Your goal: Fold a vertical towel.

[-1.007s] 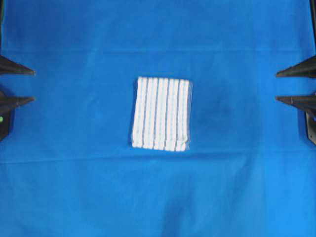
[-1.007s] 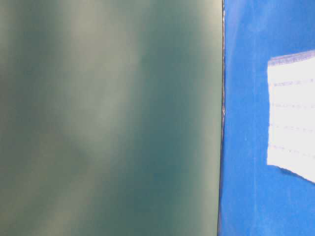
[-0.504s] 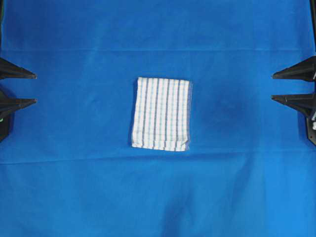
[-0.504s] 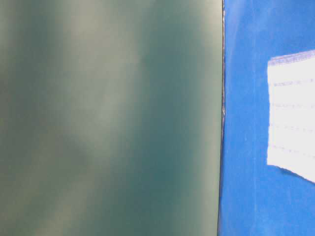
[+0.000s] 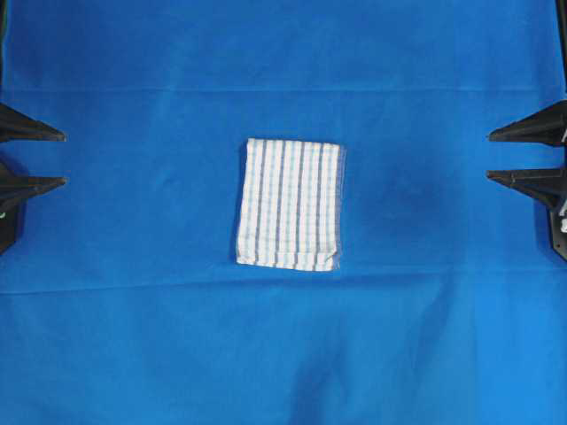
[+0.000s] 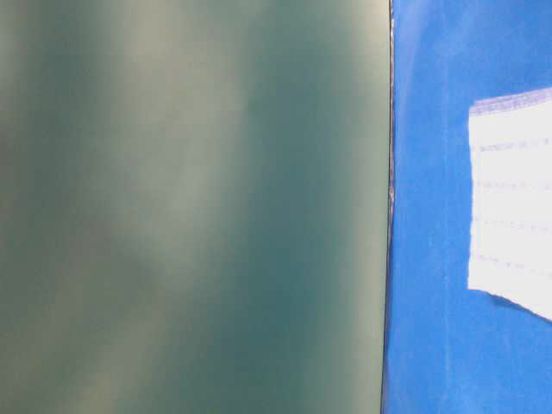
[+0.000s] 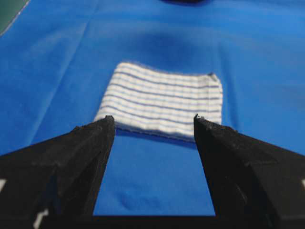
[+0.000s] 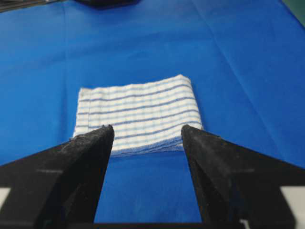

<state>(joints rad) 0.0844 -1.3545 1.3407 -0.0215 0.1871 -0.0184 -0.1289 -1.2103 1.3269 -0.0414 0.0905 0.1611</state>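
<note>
Bright-blue sheet (image 5: 133,336) covers the counter, faint creases running across it; a blurred grey-green surface (image 6: 190,207) fills most of the table-level view. Towel (image 5: 290,204) lies flat at mid-sheet, folded into a compact rectangle, long axis and stripes running top to bottom in the overhead view. Left tool (image 5: 60,159) sits at the left edge, jaws spread wide, holding nothing, well apart from the towel. Right tool (image 5: 492,156) mirrors it at the right edge, likewise wide and empty. Each wrist view frames the towel between its fingertips.
</note>
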